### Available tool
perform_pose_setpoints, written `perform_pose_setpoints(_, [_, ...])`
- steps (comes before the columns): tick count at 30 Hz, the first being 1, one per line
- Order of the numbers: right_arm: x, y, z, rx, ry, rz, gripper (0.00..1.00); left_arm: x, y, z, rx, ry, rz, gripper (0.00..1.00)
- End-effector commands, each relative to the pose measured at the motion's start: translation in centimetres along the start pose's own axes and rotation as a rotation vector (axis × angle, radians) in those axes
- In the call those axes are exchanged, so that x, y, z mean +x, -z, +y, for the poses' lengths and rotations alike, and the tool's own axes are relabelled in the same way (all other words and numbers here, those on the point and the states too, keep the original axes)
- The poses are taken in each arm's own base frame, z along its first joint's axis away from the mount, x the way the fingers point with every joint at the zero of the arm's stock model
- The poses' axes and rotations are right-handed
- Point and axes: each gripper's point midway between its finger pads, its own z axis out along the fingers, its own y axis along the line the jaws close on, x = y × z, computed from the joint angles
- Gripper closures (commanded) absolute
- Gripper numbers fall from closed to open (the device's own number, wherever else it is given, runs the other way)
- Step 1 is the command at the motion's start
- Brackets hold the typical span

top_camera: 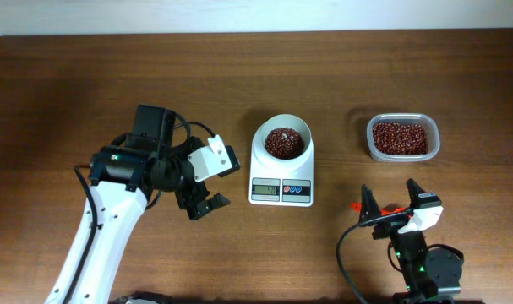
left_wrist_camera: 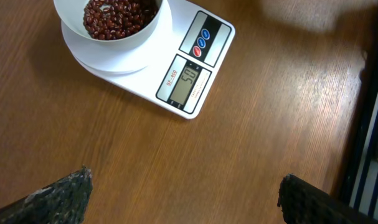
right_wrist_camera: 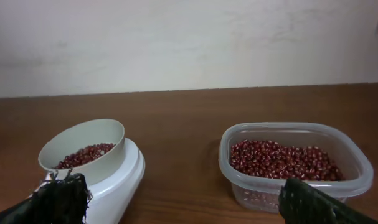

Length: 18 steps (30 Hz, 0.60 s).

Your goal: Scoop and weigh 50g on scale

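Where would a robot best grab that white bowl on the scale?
Likely the rim of the bowl, from straight above, one finger inside, one outside. It stands upright and open, its wall rises clear of the beans, and its round body looks too wide to span. The open left gripper is nearest.

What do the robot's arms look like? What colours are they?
The left arm is a long white tube with chunky black joints and a tiny green light. The right arm is mostly black, with a green light and a looping black cable. Each wrist carries a white box. The left gripper and right gripper have black, bumpy jaws.
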Motion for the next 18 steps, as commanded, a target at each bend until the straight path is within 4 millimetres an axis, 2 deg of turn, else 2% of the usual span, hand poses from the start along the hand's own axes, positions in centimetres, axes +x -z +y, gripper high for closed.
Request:
perform_pose_setpoints(1, [0.3,0.0,-0.2,0.012,0.067,0.006,0.01,-0.3,0.0,-0.3,0.012,-0.019,-0.015,0.01])
perform_pose_setpoints(6, [0.2,0.1,-1.4,0.067,0.065,0.004,0.01,-0.3,0.0,-0.3,0.012,-0.019,-0.015,0.01])
perform_pose_setpoints(18, [0.2,0.1,-1.0,0.040,0.065,0.003,0.01,-0.3,0.0,-0.3,0.012,-0.019,-0.015,0.01])
